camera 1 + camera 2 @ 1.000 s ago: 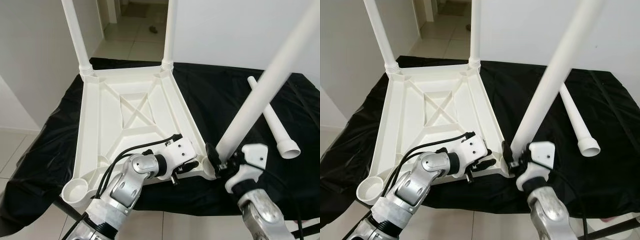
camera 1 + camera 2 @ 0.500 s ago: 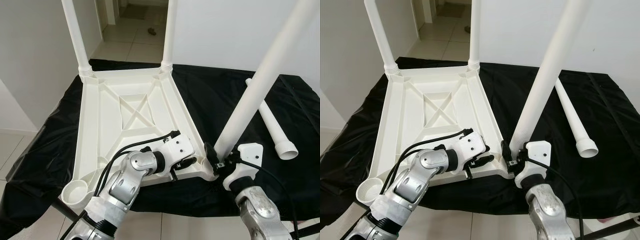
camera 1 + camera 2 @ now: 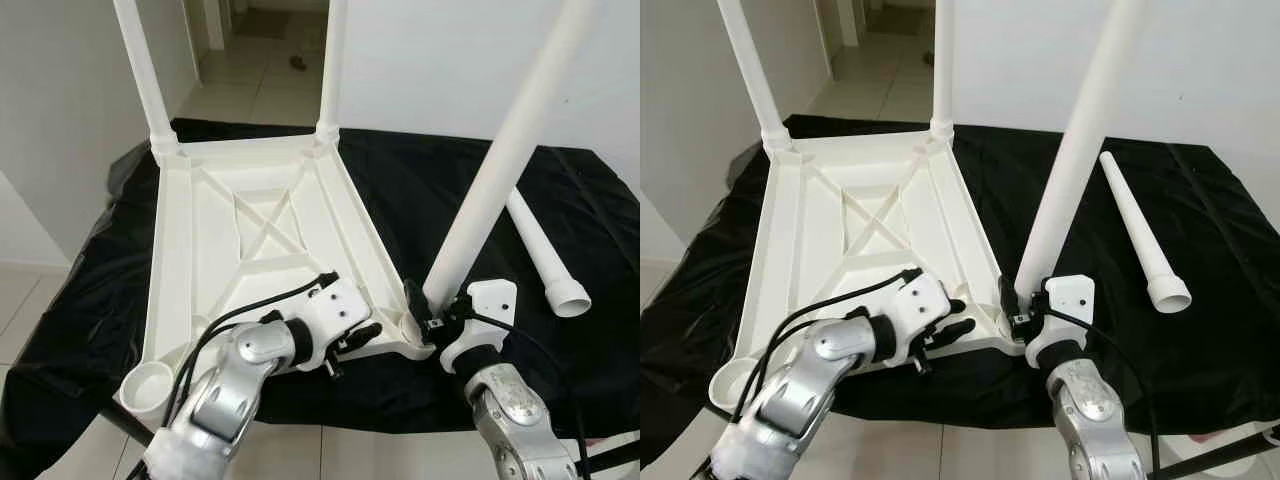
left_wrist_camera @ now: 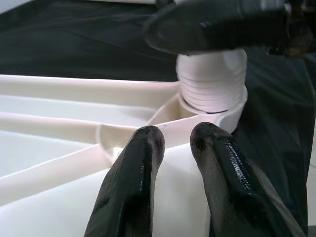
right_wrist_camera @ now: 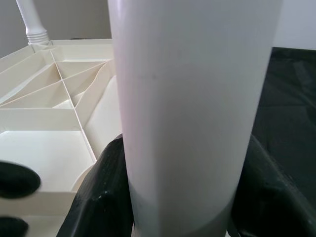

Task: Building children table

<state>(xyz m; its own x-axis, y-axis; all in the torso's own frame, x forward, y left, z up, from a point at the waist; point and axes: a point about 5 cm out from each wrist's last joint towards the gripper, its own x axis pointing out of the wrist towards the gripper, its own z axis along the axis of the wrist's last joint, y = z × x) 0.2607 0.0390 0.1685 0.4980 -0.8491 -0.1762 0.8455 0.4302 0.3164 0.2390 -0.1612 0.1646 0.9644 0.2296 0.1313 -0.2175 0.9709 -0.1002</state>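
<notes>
upturned white tabletop (image 3: 250,250) on black cloth (image 3: 450,190), two far legs fitted. third leg (image 3: 500,170) tilted in the near right socket (image 4: 212,106), clamped low by right gripper (image 3: 432,318). left gripper (image 3: 352,338) pinched nearly closed, hovering over the tabletop's edge beside it. likely risk: leaning leg cross-threads or jams. spare leg (image 3: 545,255) lying apart.

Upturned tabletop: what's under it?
The tabletop lies on a black cloth that spreads out past every edge. Whatever holds the cloth up is covered. The left gripper hovers over the near rim.
</notes>
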